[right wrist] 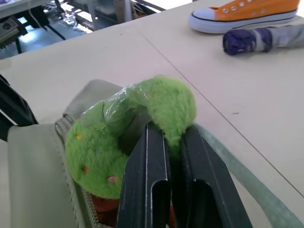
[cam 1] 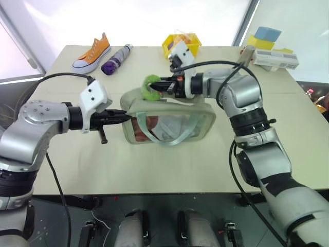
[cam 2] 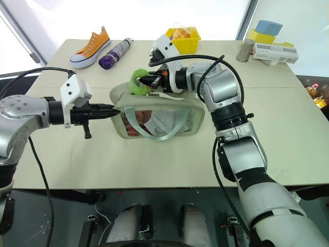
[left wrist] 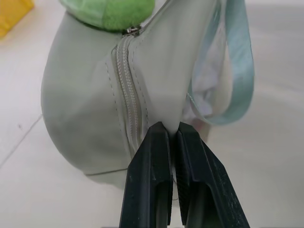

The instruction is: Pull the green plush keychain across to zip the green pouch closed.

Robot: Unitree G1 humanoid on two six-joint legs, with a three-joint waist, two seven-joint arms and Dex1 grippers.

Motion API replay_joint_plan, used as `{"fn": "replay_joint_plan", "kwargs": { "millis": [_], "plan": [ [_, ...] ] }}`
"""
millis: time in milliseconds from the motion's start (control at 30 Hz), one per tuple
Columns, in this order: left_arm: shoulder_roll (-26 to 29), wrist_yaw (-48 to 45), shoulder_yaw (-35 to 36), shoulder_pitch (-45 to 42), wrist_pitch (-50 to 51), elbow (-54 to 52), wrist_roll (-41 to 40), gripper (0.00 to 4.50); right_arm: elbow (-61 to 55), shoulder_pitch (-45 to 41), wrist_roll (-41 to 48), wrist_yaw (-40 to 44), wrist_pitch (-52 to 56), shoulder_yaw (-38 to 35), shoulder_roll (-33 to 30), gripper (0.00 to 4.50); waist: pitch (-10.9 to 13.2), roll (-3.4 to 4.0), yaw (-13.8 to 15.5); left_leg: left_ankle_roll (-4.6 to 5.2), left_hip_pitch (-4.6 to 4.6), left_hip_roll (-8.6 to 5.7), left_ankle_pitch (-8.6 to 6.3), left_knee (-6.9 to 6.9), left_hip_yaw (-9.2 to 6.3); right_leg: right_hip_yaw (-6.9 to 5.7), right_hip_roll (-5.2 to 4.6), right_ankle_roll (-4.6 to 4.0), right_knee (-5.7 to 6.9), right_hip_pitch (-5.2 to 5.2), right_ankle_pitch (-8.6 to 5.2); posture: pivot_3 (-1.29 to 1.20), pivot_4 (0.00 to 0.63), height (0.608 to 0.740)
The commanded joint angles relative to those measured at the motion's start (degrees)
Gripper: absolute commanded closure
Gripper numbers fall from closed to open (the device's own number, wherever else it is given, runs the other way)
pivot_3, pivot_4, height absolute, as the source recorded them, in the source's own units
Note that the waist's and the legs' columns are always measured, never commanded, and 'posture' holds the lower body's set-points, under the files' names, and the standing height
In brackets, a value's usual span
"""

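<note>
Left gripper: pinching pale sage-green fabric pouch end | Right gripper: fingers narrow, clasping fuzzy lime-green plush keychain

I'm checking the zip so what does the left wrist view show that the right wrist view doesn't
Left wrist view alone: the closed zipper running up to the green plush keychain, with a yellow bin corner behind.

Right wrist view alone: the right gripper with the keychain's plush loop between its fingers, plus an orange sneaker and a purple umbrella further back.

Both: the left gripper, the pouch, the keychain, the pale strap and the table.
</note>
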Motion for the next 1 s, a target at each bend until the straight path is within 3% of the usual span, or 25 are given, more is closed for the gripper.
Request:
{"fn": "replay_joint_plan", "kwargs": {
  "millis": [33,100,233,400,667,867,1000],
  "plan": [
    [0.26,1.41,1.44,1.07,-0.90,-1.40,0.41,4.50,-2.02,-1.40,0.25,1.28,-0.92,-0.41,-0.55,2.95,0.00,0.00,-0.10,0.00,0.01,0.00,0.00,0.00,0.00,0.00,0.00,0.00,0.00,0.00,0.00,0.00,0.150,0.740],
    [0.35,1.83,1.44,1.25,-1.00,-1.54,0.11,4.50,-1.94,-1.39,0.10,1.49,-0.99,-0.36,-0.45,2.95,0.00,0.00,-0.17,0.00,0.02,0.01,0.00,-0.02,0.00,0.00,0.02,0.00,0.01,-0.01,0.00,0.00,0.150,0.740],
    [0.47,2.01,1.28,0.98,-1.33,-1.20,-0.05,4.50,-2.14,-1.72,0.81,1.51,-0.38,-1.31,-0.43,4.47,0.00,0.00,-0.19,0.00,0.02,0.01,0.00,-0.02,0.00,0.00,0.02,0.00,0.01,-0.01,0.00,0.00,0.150,0.740],
    [0.29,1.79,0.81,-0.18,-1.85,0.11,0.05,4.50,-3.99,-2.00,0.98,1.41,0.76,-2.31,-2.52,4.47,0.00,0.00,-0.12,0.00,0.02,0.01,0.00,-0.02,0.00,0.00,0.02,0.00,0.01,-0.01,0.00,0.00,0.150,0.740],
    [1.70,0.96,1.13,0.20,-1.79,1.19,0.01,4.50,-7.55,-2.58,-0.75,-1.42,3.46,-7.38,-15.79,4.47,0.00,0.01,-0.07,0.00,0.02,0.00,0.00,-0.02,0.00,0.00,0.00,0.00,-0.02,-0.02,0.00,0.00,0.150,0.740],
    [2.08,0.89,0.95,0.91,-2.13,1.42,0.14,4.50,-9.37,3.85,-6.52,-5.28,0.17,-7.46,-26.01,4.47,0.00,0.00,-0.10,0.00,0.03,0.01,-0.01,-0.04,0.02,0.01,-0.01,-0.01,-0.03,-0.02,-0.01,0.00,0.150,0.740],
    [2.06,0.81,0.41,0.54,-2.35,1.80,0.39,4.50,-7.05,8.16,-10.33,-9.88,-3.32,-7.70,-28.50,4.47,0.00,0.01,-0.23,0.00,0.04,0.00,0.00,-0.04,0.03,0.01,-0.01,-0.01,-0.04,-0.02,-0.01,0.00,0.150,0.740]
  ]
}}
